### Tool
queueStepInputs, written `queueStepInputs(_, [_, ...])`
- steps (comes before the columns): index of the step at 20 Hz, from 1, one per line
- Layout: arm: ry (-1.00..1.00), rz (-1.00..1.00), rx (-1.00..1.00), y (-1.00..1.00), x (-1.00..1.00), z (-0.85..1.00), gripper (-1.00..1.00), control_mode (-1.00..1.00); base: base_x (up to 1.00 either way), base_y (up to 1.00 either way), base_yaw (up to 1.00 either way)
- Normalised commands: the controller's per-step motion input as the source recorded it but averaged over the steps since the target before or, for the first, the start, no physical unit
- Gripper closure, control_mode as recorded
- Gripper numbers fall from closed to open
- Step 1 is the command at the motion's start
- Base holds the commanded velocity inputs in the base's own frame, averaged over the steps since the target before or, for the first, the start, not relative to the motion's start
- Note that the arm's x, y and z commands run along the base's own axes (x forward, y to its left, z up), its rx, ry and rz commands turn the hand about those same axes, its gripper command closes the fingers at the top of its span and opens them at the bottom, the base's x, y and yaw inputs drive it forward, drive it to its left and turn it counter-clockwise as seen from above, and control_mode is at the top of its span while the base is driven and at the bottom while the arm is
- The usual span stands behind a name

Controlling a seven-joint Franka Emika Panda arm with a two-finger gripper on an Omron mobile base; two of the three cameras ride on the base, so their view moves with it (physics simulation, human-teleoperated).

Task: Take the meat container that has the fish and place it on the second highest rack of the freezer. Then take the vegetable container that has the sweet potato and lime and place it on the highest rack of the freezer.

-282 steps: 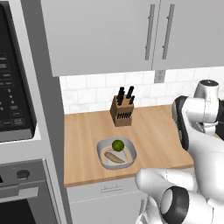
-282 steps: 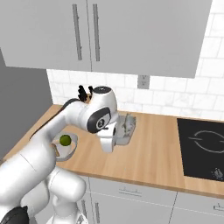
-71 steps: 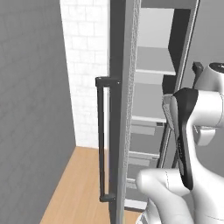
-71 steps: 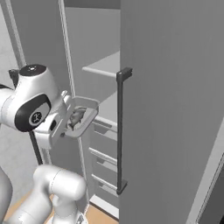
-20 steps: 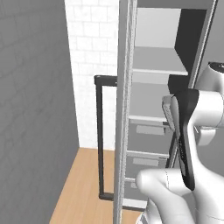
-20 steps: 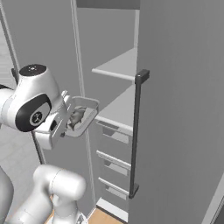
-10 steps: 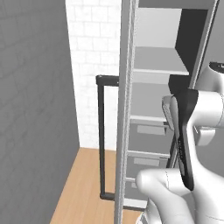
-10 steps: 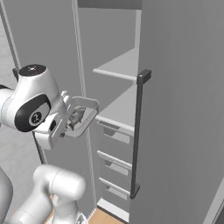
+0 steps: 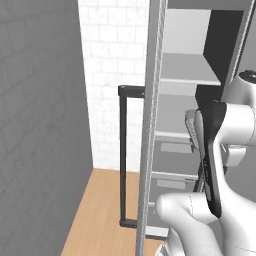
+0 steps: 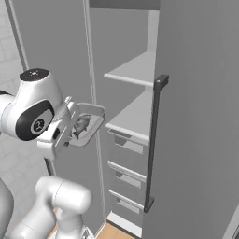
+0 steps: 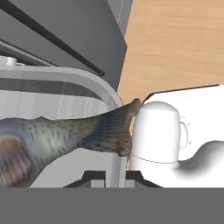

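My gripper is shut on the near rim of the meat container, a pale grey tray held up in front of the open freezer. The fish lies inside it; in the hand view the speckled fish rests against the container rim, which runs down between my gripper tips. The highest rack and the second highest rack are to the right of the tray, both bare. The tray hangs at about the level of the second rack, outside the freezer.
Grey drawers sit below the racks. The freezer's right door with its black bar handle stands open on the right. In the left base view the left door edge and its handle stand before a white tiled wall.
The whole picture has shifted slightly, so the base has moved a little relative to the freezer. The tray stays held the same way in my gripper.
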Motion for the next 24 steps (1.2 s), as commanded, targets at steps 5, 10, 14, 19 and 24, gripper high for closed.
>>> queueStepInputs(5, [0.00, 0.00, 0.00, 0.00, 0.00, 0.00, 1.00, 1.00, 0.02, 0.57, 0.00])
queueStepInputs(10, [0.00, 0.00, 0.00, 0.00, 0.00, 0.00, 1.00, 1.00, -0.07, 0.69, 0.01])
queueStepInputs(14, [0.00, 0.00, 0.00, 0.00, 0.00, 0.00, 1.00, 1.00, -0.08, 0.46, 0.00])
queueStepInputs(19, [0.00, 0.00, 0.00, 0.00, 0.00, 0.00, 1.00, 1.00, -0.13, 0.38, 0.00])
queueStepInputs(24, [0.00, 0.00, 0.00, 0.00, 0.00, 0.00, 1.00, 1.00, -0.23, 0.48, 0.00])
